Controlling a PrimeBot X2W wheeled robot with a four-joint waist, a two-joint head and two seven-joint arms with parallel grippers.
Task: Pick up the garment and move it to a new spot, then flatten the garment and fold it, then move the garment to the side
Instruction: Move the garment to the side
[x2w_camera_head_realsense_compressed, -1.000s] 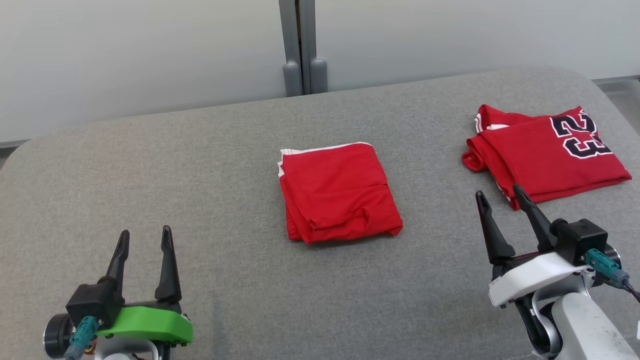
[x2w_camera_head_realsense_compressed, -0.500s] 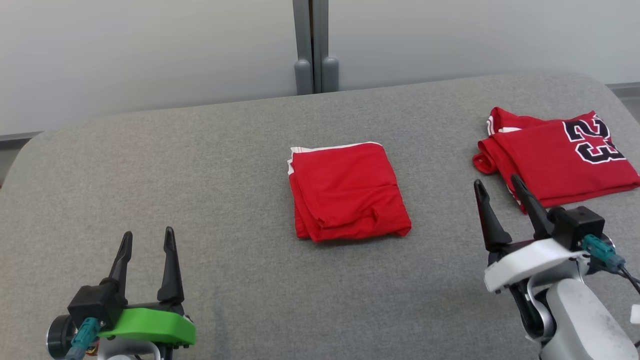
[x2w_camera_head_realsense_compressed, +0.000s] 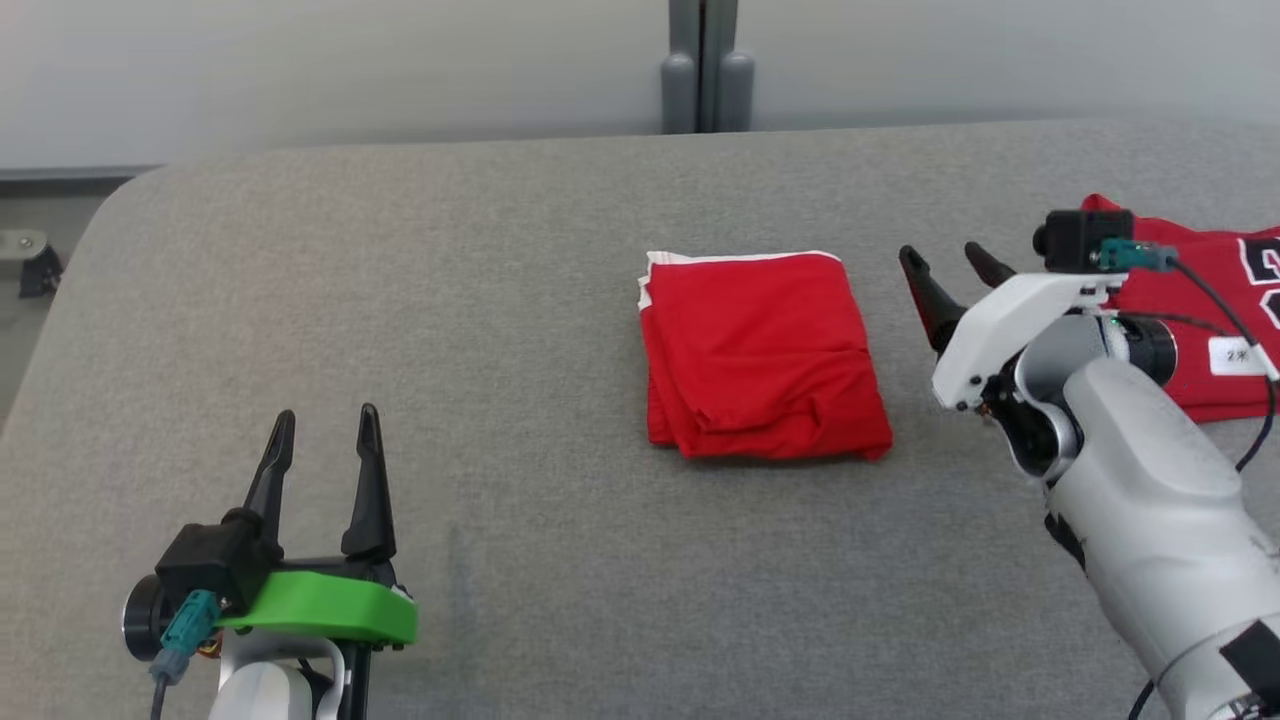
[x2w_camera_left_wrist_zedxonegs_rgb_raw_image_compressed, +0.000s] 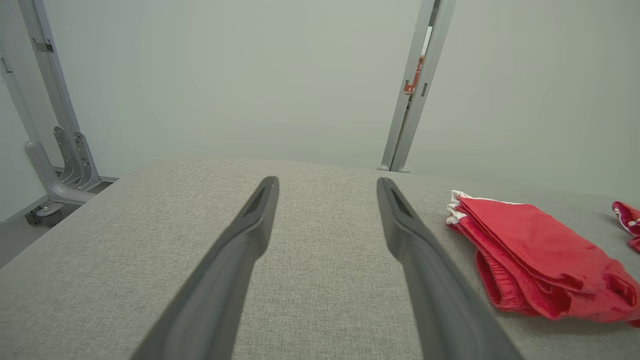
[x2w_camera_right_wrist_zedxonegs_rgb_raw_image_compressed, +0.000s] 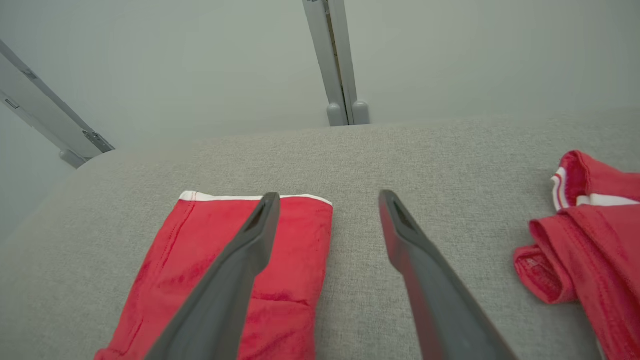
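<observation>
The garment (x2w_camera_head_realsense_compressed: 760, 355) is a red piece with a white hem, folded into a neat rectangle in the middle of the grey padded table (x2w_camera_head_realsense_compressed: 480, 260). My right gripper (x2w_camera_head_realsense_compressed: 945, 258) hovers open just off its right edge, fingers pointing away from me. In the right wrist view, that gripper (x2w_camera_right_wrist_zedxonegs_rgb_raw_image_compressed: 328, 196) has its left finger over the garment (x2w_camera_right_wrist_zedxonegs_rgb_raw_image_compressed: 300, 250) and its right finger over bare fabric. My left gripper (x2w_camera_head_realsense_compressed: 327, 415) stands open and empty at the near left, well away from the cloth. The left wrist view shows this gripper (x2w_camera_left_wrist_zedxonegs_rgb_raw_image_compressed: 326, 182) with the garment (x2w_camera_left_wrist_zedxonegs_rgb_raw_image_compressed: 530, 250) off to its right.
A second red jersey (x2w_camera_head_realsense_compressed: 1220, 330) with a black-and-white number lies at the table's right, partly hidden by my right arm; it is also seen as the jersey (x2w_camera_right_wrist_zedxonegs_rgb_raw_image_compressed: 590, 235). A grey post (x2w_camera_head_realsense_compressed: 700, 70) stands behind the table. The table's rounded left corner drops to the floor (x2w_camera_head_realsense_compressed: 30, 260).
The head camera has turned, shifting the whole picture right. My right arm has reached forward and left, from near the numbered jersey to the folded garment's right edge. The left gripper kept its place.
</observation>
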